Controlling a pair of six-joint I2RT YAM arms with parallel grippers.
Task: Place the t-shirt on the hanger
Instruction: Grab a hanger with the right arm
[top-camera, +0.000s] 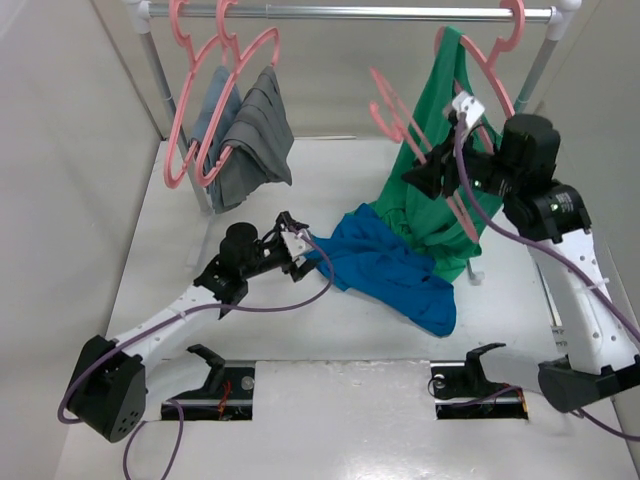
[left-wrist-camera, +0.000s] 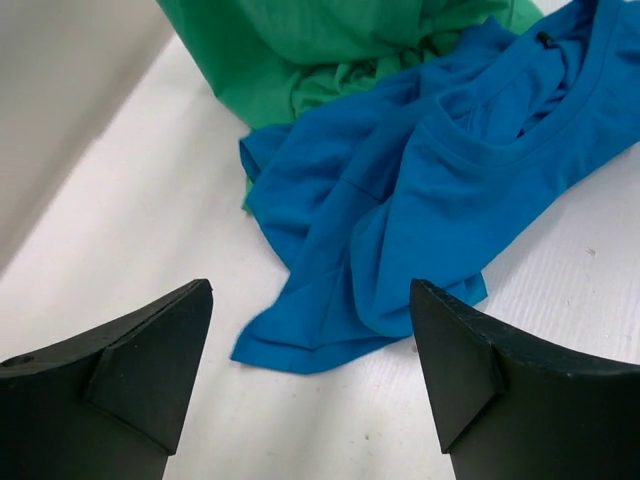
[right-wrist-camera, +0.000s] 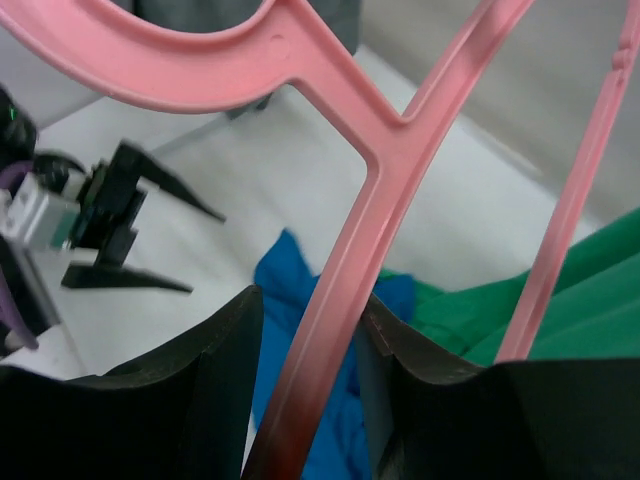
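While the blue t-shirt (top-camera: 390, 268) lay crumpled on the table (top-camera: 300, 180), touching the hanging green top (top-camera: 440, 150), the left gripper (top-camera: 303, 255) hovered at its left edge, jaws spread, probably to take the hanger from the right gripper. Far right, the right gripper (top-camera: 428, 172) clenched the pink hanger (right-wrist-camera: 395, 180), holding it raised.

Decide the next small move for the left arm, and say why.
Probably ease the left gripper forward and close on the pink hanger: its jaws are open, and the right gripper grips the hanger.
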